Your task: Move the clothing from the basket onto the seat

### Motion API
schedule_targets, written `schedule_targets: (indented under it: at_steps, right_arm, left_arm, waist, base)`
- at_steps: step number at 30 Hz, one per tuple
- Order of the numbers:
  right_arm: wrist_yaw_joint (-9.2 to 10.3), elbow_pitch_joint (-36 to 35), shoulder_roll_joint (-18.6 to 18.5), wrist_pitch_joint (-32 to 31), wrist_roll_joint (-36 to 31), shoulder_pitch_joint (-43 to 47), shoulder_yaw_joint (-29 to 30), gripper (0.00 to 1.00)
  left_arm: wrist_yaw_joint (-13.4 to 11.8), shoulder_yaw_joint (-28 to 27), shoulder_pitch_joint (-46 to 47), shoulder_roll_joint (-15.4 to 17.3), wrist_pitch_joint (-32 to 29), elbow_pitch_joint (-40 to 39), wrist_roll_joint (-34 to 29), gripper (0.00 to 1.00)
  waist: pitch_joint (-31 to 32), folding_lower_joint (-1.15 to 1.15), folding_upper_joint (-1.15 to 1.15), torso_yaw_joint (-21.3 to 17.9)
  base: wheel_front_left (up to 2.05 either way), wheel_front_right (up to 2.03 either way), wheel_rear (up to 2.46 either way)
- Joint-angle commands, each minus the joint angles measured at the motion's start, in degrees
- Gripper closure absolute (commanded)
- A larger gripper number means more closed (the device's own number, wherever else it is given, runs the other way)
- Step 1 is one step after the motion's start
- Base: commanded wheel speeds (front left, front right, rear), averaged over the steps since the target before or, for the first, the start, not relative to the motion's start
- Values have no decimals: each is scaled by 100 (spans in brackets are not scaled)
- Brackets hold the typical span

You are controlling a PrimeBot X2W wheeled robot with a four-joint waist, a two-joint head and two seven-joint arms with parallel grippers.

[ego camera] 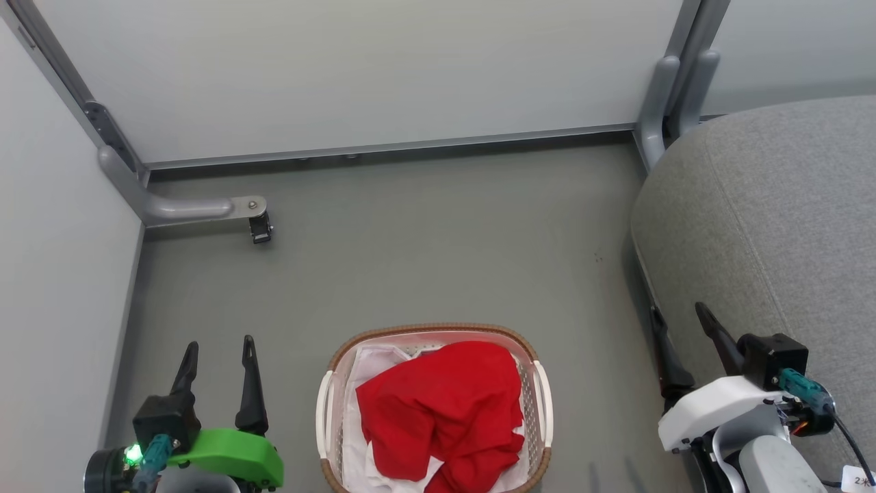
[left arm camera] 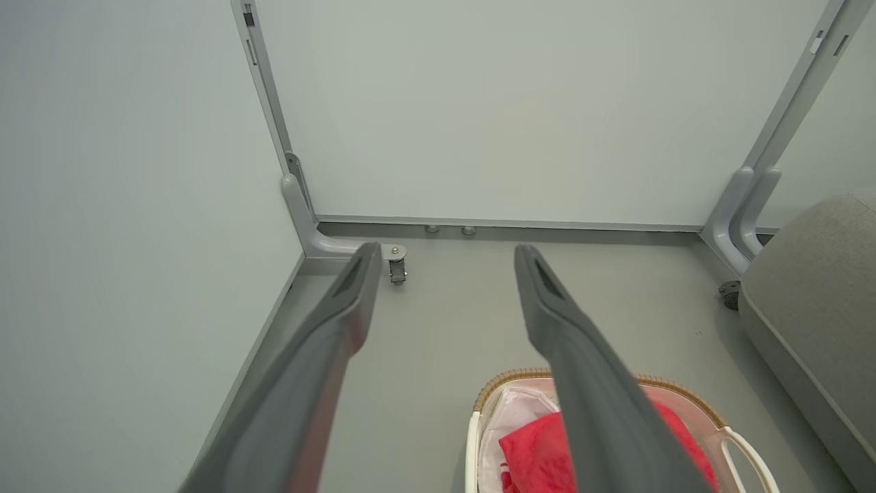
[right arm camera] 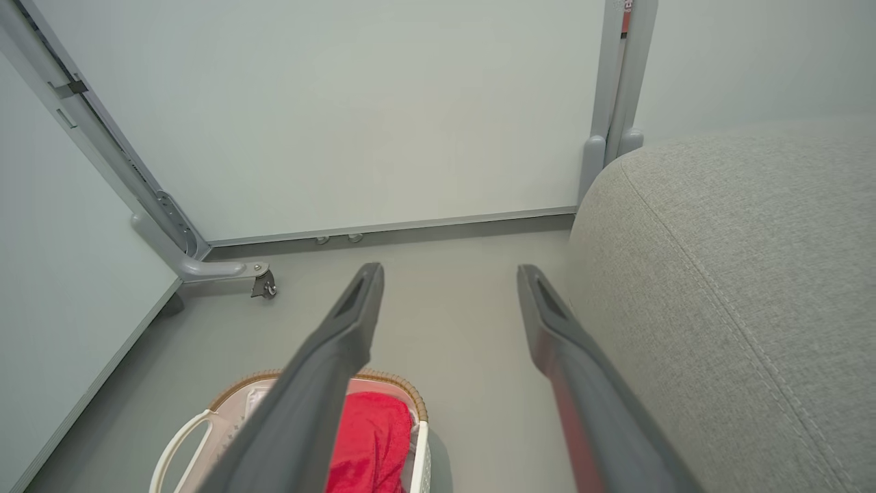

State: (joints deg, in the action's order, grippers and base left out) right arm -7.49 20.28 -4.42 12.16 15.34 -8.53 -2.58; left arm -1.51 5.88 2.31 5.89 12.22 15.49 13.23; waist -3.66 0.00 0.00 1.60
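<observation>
**Left end effector (ego camera: 220, 342) and right end effector (ego camera: 679, 309) both released; red clothing (ego camera: 441, 404) lies in the basket (ego camera: 431, 330)**

Left end effector is at the lower left of the head view. Its two dark fingers point up the frame and stand far apart, with nothing between them. It hangs over the grey floor (ego camera: 424, 239), just left of the basket.

Right end effector is at the lower right of the frame. Its fingers are far apart too, and they hold nothing. Its tips are by the round edge of the seat (ego camera: 773, 226). I cannot tell if they touch it.

The clothing is bright red and soft. It lies in a bumpy heap with lots of folds and fills most of the basket. A white sheet (ego camera: 373, 363) lies under it and shows at the upper left inside the basket.

The basket sits on the floor at the bottom middle of the frame. It is white with little holes, a brown woven rim, and a white handle on each side.

The seat is big and grey and takes up the right side of the frame. A strip of floor lies between it and the basket. In the right wrist view a stitched line runs across the seat.
</observation>
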Motion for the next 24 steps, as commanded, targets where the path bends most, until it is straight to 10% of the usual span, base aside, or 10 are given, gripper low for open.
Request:
schedule_targets:
  at_steps: [1, 24]
  right_arm:
    - [0, -64, -1, 61, -138, 63, 36, 0]
    - [1, -253, 8, 305, -1096, -695, -77, 0]
  left_arm:
    - [8, -1, -78, -11, 54, -40, -165, 0]
    - [338, 480, 796, -234, 294, 530, -1188, 0]
  waist:
    - [3, 0, 0, 3]
    - [-1659, 0, 0, -145]
  base:
    - [0, 0, 0]
    - [0, 0, 0]
